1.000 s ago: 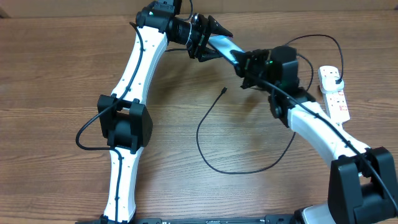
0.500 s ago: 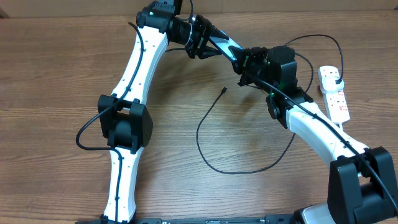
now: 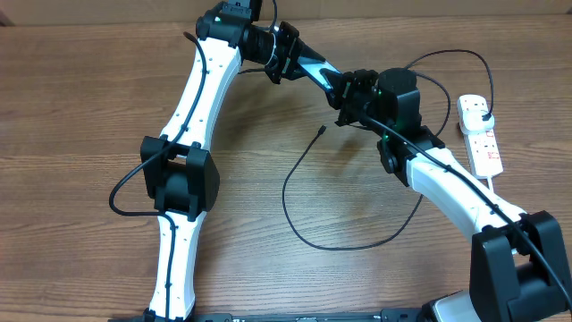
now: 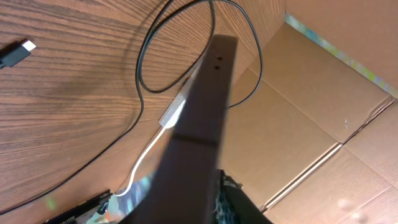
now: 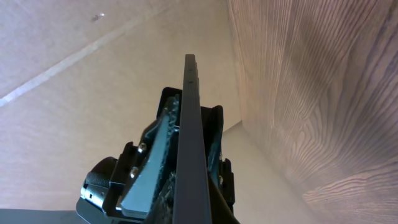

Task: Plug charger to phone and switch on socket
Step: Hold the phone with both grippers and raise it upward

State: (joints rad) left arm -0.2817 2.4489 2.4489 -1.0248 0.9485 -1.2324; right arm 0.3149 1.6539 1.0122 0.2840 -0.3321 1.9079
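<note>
Left gripper [image 3: 293, 61] has gone from wide to narrow around the phone's upper-left end over the last second. The right gripper [image 3: 350, 91] and the phone [image 3: 318, 72] shifted slightly up-left. Charger and socket have not moved.

Count: 2 arms, 2 grippers, 1 phone, 1 charger, 1 socket.

Right gripper is clamped on the lower-right end of the phone; its wrist view shows the phone edge-on between the fingers. Left jaws sit narrow at the other end, but I cannot tell if they actually pinch it; the left wrist view shows the dark slab of the phone [image 4: 199, 124] filling mid-frame. The phone spans the two grippers in the upper centre of the overhead view, off the table [image 3: 71, 107].

Charger [image 3: 286, 192] lies in one big open loop at frame centre. Its connector tip [image 3: 322, 131] lies free on the wood just below the phone, touching nothing. Its plug [image 3: 483, 109] sits in the socket [image 3: 483, 143] at the right edge of frame.

Edges: the grippers are close to the table's top edge and the cardboard wall [image 3: 447, 7]. Bare wood fills the left third and the area inside the loop.
</note>
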